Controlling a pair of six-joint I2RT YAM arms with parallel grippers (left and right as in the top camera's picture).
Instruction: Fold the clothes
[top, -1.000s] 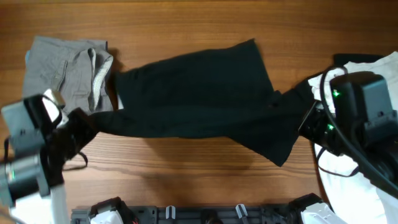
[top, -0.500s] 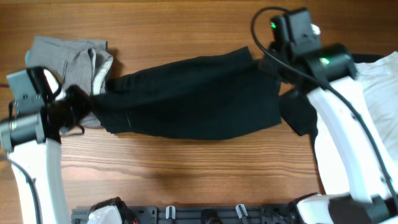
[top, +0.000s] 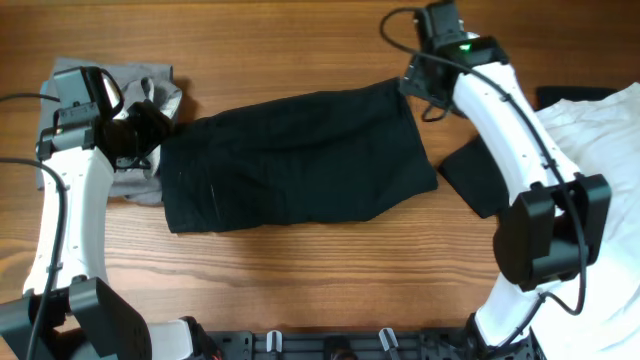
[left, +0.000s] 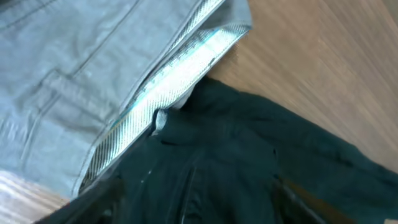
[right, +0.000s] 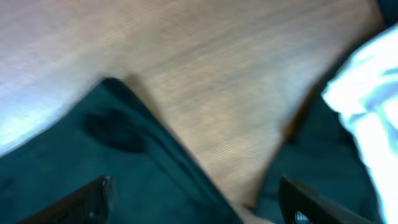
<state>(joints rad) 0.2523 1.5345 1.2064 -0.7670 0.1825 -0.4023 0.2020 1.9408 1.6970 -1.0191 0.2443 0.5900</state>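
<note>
A black garment (top: 300, 160) lies folded flat across the middle of the table. Its left edge overlaps the grey shorts (top: 100, 110). My left gripper (top: 150, 125) hovers open over that left edge. In the left wrist view the black cloth (left: 249, 162) runs under the spread left gripper (left: 196, 208) and the grey shorts (left: 81, 68) fill the upper left. My right gripper (top: 415, 85) is open above the garment's far right corner. In the right wrist view the right gripper (right: 196, 205) holds nothing, with black cloth (right: 74, 162) beneath it.
A white garment (top: 590, 130) lies piled at the right edge, also seen as a white garment (right: 367, 106) in the right wrist view. A separate dark flap (top: 475, 180) sticks out right of the folded piece. Bare wooden table (top: 300, 270) runs along the near side.
Both grippers carried the black garment's ends toward the far side, then opened and let go. The garment now lies folded and flatter than before.
</note>
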